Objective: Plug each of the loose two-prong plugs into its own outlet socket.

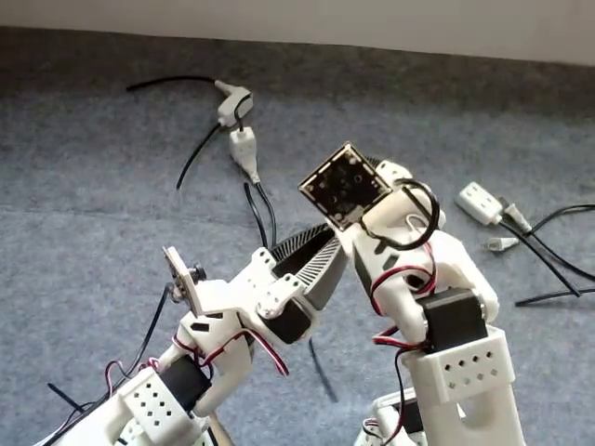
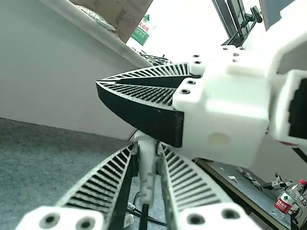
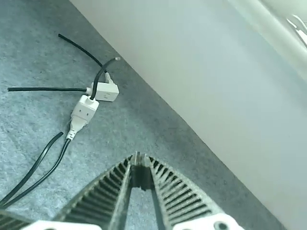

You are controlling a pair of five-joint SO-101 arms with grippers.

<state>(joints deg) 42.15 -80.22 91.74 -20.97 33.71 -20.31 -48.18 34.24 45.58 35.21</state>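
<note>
The left gripper (image 2: 147, 146) is clamped on a white plug (image 2: 147, 165), which stands upright between its ribbed fingers (image 2: 103, 184). A black cord (image 2: 143, 216) leaves the plug's lower end. The right gripper (image 3: 139, 158) has its fingertips pressed together. In the left wrist view it crosses just above the held plug, close to its top, though I cannot tell whether they touch. In the high view the black ribbed fingers (image 1: 311, 260) of both arms meet mid-frame, raised above the grey carpet (image 1: 93, 186).

Ahead of the right gripper, well apart from it, two white connector blocks (image 3: 105, 91) (image 3: 85, 109) lie on the carpet, touching end to end. Whether they are mated cannot be told. Black cords run from both. In the high view the same pair (image 1: 234, 102) (image 1: 244, 144) sits toward the far left.

On the far right of the carpet lie one white outlet socket (image 1: 479, 202) with a cord at its end and two small pale plugs (image 1: 502, 244), loose just beside it.

That makes two arms, three plug-or-socket pieces on the left and middle including the held one, and three on the right.

A green-and-white label (image 2: 142, 32) sits beside a cardboard box (image 2: 115, 14), and a bottle (image 2: 288, 201) carries a red band. The print on both is too small to read.
</note>
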